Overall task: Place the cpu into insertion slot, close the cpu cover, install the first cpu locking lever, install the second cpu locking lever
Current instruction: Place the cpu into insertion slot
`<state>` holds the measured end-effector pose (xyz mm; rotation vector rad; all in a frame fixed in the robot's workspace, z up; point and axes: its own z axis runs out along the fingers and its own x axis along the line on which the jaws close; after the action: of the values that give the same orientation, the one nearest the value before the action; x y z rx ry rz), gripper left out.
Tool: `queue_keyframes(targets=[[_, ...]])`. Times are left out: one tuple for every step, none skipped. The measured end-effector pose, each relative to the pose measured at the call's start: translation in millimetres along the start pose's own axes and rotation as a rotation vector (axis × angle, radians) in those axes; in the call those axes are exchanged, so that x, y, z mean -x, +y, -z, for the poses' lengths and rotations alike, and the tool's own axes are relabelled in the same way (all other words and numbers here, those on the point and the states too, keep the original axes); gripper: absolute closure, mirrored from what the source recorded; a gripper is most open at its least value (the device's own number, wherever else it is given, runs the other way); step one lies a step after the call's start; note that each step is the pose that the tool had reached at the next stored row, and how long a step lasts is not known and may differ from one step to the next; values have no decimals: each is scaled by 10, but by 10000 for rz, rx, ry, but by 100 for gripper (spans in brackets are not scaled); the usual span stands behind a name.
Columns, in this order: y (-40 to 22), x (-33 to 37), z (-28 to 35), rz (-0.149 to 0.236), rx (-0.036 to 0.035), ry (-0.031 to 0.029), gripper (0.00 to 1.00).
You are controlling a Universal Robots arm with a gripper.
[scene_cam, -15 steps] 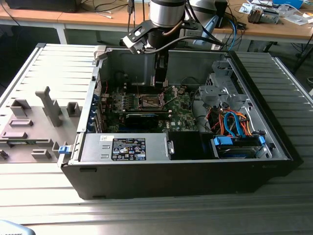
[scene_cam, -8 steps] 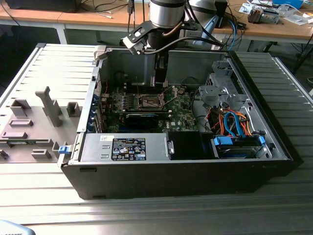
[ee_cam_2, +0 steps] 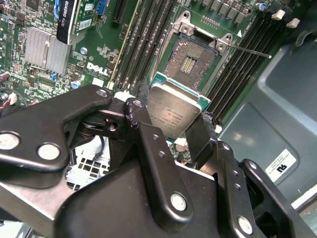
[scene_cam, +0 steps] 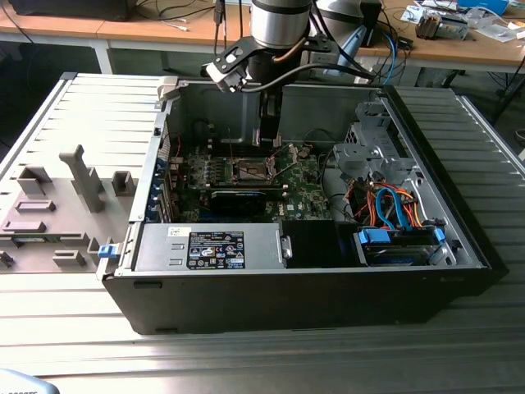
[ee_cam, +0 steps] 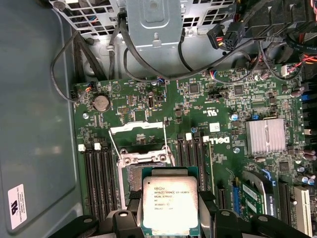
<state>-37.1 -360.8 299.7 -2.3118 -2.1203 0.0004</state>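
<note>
Clearly the end effector (ee_cam_2: 171,121) is pinching the cpu (ee_cam_2: 174,106). Its black fingers (ee_cam_2: 199,136) press on two opposite edges, and the metal face shows in both wrist views. The cpu hangs above the board (ee_cam: 208,106), not seated, and hides the edge of the slot (ee_cam_2: 190,62) nearest the end effector. The slot's dark pin field lies bare.

The cover (ee_cam: 136,128) stands lifted off the slot, and two thin levers (ee_cam: 164,141) rise free beside it. Rows of memory slots (ee_cam: 99,171) flank the slot closely on both sides. A finned heatsink (ee_cam: 266,136) sits farther along the board. A coin battery (ee_cam: 101,102) lies past the cover, and black cables (ee_cam: 124,59) loop across the board's edge by a grey bracket.

In the exterior view the arm (scene_cam: 279,33) reaches down into the open case (scene_cam: 328,300) on the ribbed desk (scene_cam: 82,345). A long black card (scene_cam: 238,197) lies just beside the slot, and blue and orange cables (scene_cam: 394,209) crowd the exterior view's right.
</note>
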Motion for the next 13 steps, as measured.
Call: queue_keyframes(targets=[[0,0,-1,0,0,0,46],[0,0,-3,0,0,0,46],[0,0,-6,0,0,0,46],[0,0,-7,0,0,0,46],[0,0,-9,0,-1,0,46],[0,0,-12,0,0,0,46],[0,0,-13,0,-1,0,46],[0,0,-16,0,0,0,46],[0,0,-22,0,0,0,46],[0,-1,-23,0,0,0,46],[0,-1,-25,0,0,1,46],[0,-1,-28,0,0,1,46],[0,-1,-29,0,0,0,46]])
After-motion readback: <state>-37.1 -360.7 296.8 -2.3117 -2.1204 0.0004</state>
